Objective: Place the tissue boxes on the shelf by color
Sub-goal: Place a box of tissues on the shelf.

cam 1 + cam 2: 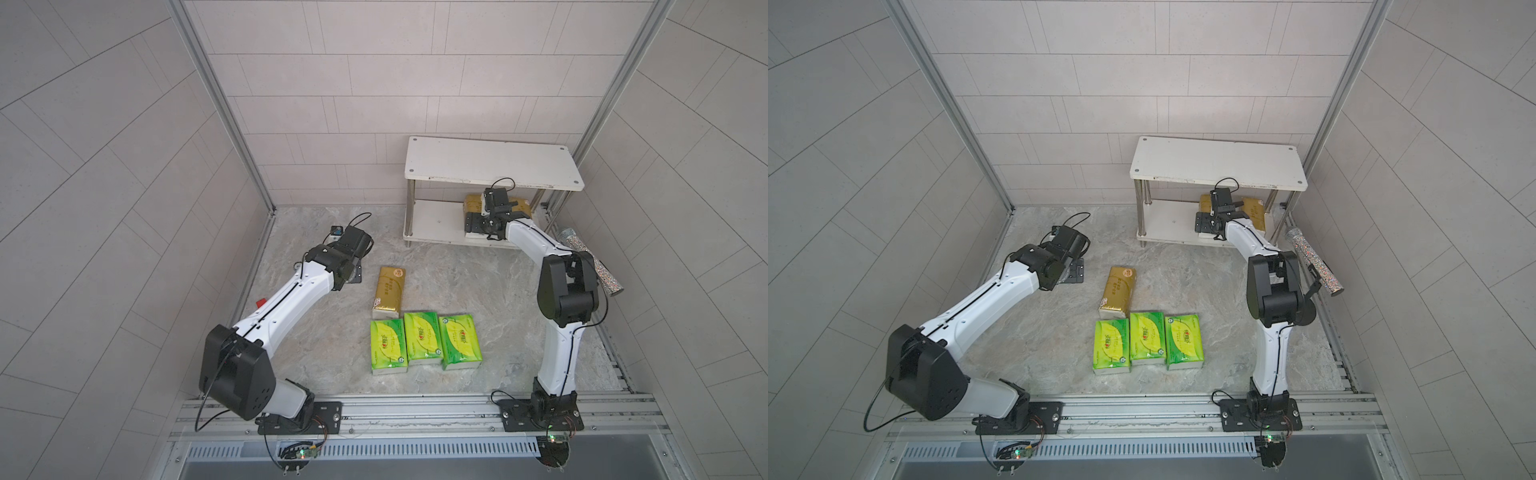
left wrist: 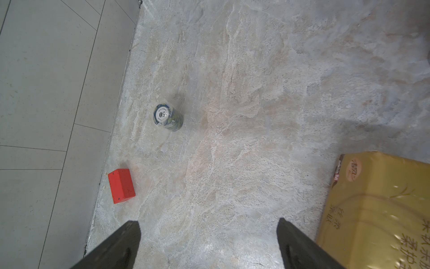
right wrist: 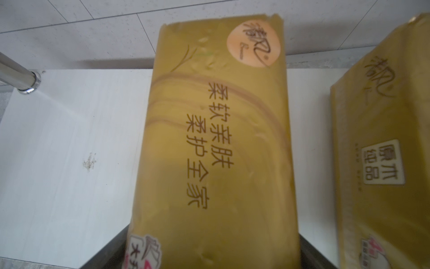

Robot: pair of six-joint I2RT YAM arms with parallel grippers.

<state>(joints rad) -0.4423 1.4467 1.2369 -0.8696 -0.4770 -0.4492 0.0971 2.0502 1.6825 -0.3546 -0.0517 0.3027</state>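
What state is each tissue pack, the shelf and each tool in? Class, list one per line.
Shelf: upright, top board bare.
Two gold packs: flat on its lower board.
Third gold pack: on table.
Three green packs: on table, side by side.
Left tool: open, empty.
Right tool: jaws flank one shelved pack; grip unclear.

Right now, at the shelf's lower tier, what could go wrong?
The gold pack lies between the right pincer's jaws; if they grip it, retreating may drag it off the shelf. The second gold pack sits close beside, so a sideways swing could shove it. The top board overhangs the pincer: lifting early could strike it.
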